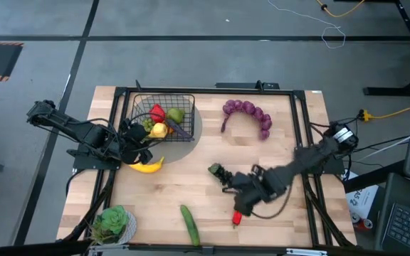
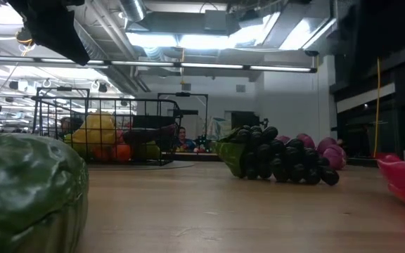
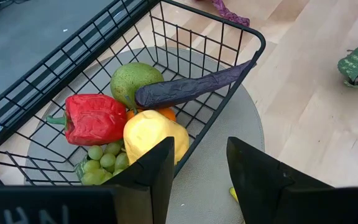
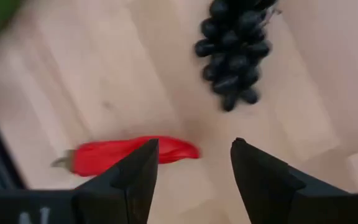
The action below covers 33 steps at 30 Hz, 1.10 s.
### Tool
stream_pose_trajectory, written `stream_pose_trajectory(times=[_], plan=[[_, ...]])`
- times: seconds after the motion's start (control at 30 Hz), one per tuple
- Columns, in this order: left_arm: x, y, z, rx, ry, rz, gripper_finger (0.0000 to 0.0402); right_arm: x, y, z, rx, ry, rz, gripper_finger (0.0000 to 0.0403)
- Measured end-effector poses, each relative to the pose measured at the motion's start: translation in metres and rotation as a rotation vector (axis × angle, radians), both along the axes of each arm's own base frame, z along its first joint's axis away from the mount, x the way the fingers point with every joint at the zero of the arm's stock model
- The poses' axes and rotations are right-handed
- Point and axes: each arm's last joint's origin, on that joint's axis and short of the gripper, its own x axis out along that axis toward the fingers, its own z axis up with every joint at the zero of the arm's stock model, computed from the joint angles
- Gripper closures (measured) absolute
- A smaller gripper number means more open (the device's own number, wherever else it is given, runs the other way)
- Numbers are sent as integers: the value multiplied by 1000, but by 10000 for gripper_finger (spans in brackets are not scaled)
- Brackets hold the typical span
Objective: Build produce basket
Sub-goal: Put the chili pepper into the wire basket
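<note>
Right hand [image 4: 191, 163] spread above red chili [image 4: 129, 154] near desk front edge: centre over chili, lower, pinch mid-body. Left hand [image 3: 199, 163] spread beside basket [image 3: 253, 46].

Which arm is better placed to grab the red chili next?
Right. Its claw hangs open just above the red chili, beside the dark grapes. The left claw is over at the basket.

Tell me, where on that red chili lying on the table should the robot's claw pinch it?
Probably across its thicker middle, coming straight down from above. The red chili lies flat on the bare table, long and slim, so fingers closing across its narrow width should fit. The open right gripper hovers just beside it, with the dark grapes lying clear of it.
</note>
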Motion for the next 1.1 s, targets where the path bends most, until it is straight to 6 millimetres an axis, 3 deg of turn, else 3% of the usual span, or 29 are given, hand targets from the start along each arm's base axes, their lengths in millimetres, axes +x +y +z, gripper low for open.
stream_pose_trajectory(times=[0.27, 0.67, 0.8, 1.0, 1.1], plan=[[0, 0, 0, 0, 0, 0, 260, -8, 48, -19, 56, -116, -130, 201], [0, 0, 0, 1, 1, 0, 259, 5, 83, -78, 277, 76, -111, 201], [0, 0, 0, 1, 1, 0, 259, 16, 65, -83, 196, 61, -140, 201], [0, 0, 0, -4, 2, -3, 259, 49, 3, -81, -99, -29, -136, 201], [0, 0, 0, -6, 3, -5, 259, 63, -24, -80, -149, -43, -155, 201]])
